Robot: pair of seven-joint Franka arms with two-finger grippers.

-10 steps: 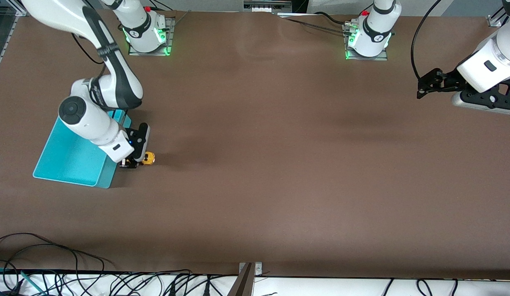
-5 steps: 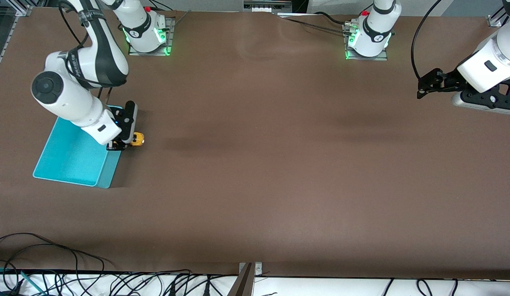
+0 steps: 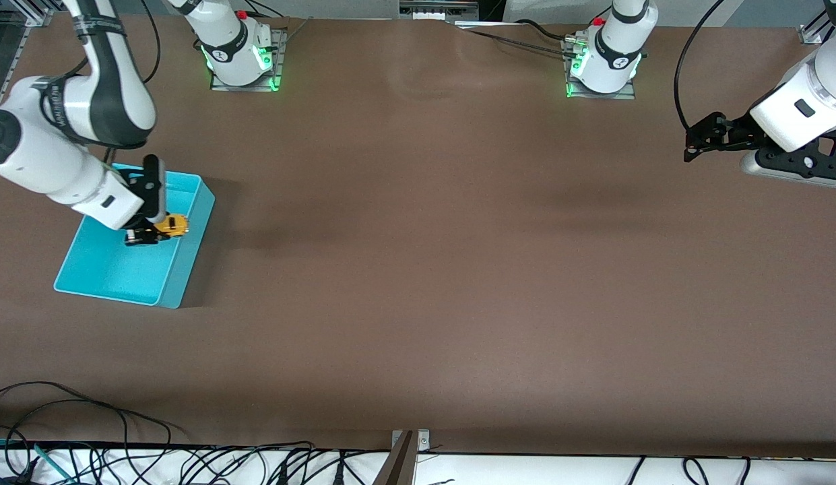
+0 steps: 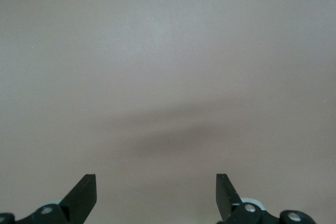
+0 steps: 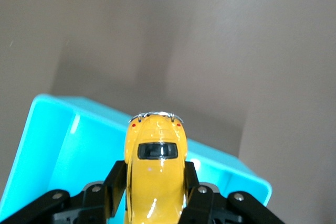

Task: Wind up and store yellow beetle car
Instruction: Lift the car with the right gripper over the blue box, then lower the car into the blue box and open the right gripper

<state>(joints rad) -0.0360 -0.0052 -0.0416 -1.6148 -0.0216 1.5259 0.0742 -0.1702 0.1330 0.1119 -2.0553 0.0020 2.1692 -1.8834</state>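
One yellow beetle car [image 3: 173, 225] is held in the air over the turquoise bin [image 3: 94, 279], close to the bin wall that faces the middle of the table. It is clamped between the two black fingers [image 5: 116, 182] of the right gripper [image 3: 155, 230], which are closed on its sides. In the right wrist view the car [image 5: 155, 174] is seen from above, with its dark window and chrome bumper pointed away from the gripper [image 5: 155, 203], and the bin [image 5: 58, 150] lies under it. The bin stands on the brown table [image 3: 418, 269] at the right arm's end. The right arm is reached down from its base to that place. The left gripper [image 3: 692, 143] is kept over the table at the left arm's end, where the left arm waits. Its fingers [image 4: 84, 195] are spread wide apart and nothing is held between them; only bare table surface [image 4: 168, 77] is seen under it.
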